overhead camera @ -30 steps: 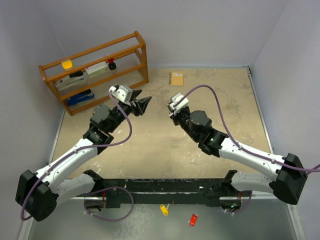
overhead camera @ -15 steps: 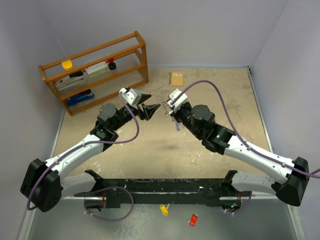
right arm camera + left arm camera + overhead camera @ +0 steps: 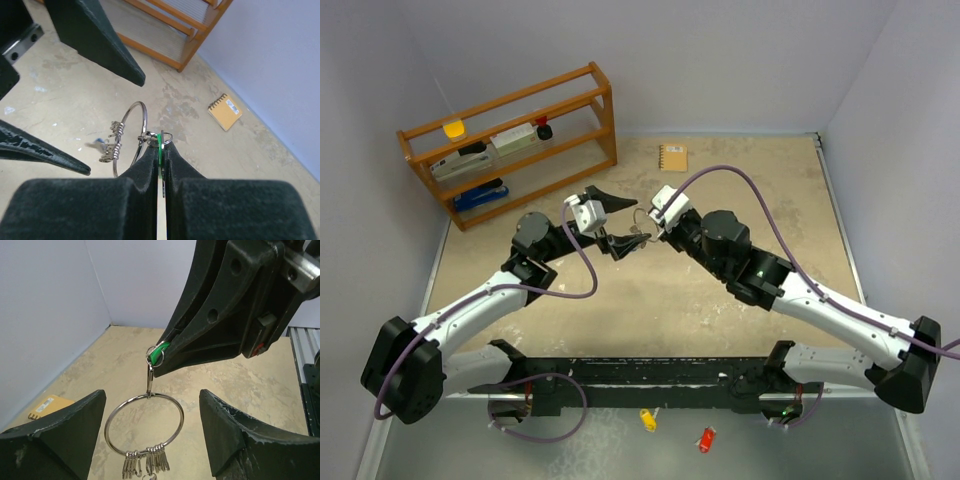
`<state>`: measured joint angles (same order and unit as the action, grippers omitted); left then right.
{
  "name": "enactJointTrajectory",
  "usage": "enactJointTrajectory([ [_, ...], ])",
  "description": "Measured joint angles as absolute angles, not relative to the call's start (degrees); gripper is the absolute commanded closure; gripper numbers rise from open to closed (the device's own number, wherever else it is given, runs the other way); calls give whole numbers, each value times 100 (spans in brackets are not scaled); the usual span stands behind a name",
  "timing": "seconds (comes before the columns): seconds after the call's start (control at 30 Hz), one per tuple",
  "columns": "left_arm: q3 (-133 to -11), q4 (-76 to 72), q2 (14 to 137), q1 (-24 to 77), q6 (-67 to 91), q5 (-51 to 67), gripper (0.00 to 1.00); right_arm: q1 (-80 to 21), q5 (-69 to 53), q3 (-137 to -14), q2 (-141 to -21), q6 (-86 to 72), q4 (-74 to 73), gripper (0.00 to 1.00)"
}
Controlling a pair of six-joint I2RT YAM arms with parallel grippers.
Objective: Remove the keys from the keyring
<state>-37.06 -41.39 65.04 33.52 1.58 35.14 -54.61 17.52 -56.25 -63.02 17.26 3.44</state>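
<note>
Hanging over the worktop (image 3: 650, 310) from the light green tag (image 3: 159, 353) pinched in the right gripper (image 3: 159, 150), the keyring (image 3: 150, 395) was flanked by the wide-spread left gripper (image 3: 615, 220) (untouched), and could be swung aside or tugged loose by an off-centre closing.

Left gripper (image 3: 638, 224) nearer keyring (image 3: 106, 426) (jaws apart)

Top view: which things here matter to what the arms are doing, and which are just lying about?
In the job: keyring, green-tagged key, right gripper pinching it, open left gripper.
Lying about: notepad, wooden rack, yellow tag, red tag.
</note>
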Motion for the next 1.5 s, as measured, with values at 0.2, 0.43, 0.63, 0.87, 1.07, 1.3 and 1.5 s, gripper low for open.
enactJointTrajectory([
  [0.2, -3715, -4110, 6606, 3352, -21, 3726, 26, -5500, 1461, -6058, -6219, 1857, -311, 100],
  [0.43, -3715, -4265, 6753, 3352, -12, 3813, 27, -5629, 1347, -7251, -6482, 2097, -1435, 100],
  [0.63, -3715, -4530, 6759, 3352, 84, 4060, 30, -5695, 1389, -7564, -6716, 2300, -2034, 100],
  [0.87, -3717, -4624, 6541, 3352, 86, 4340, 35, -5699, 1452, -7564, -6768, 2403, -2373, 100],
  [1.07, -3793, -4919, 6687, 3352, 259, 4718, 40, -5699, 1431, -7564, -6726, 2427, -2394, 100],
  [1.3, -4025, -5323, 7135, 3352, 596, 5153, 51, -5701, 1365, -7564, -6724, 2456, -2425, 100],
  [1.5, -4150, -5299, 7188, 3352, 591, 5312, 62, -5712, 1238, -7564, -6667, 2467, -2438, 100],
])
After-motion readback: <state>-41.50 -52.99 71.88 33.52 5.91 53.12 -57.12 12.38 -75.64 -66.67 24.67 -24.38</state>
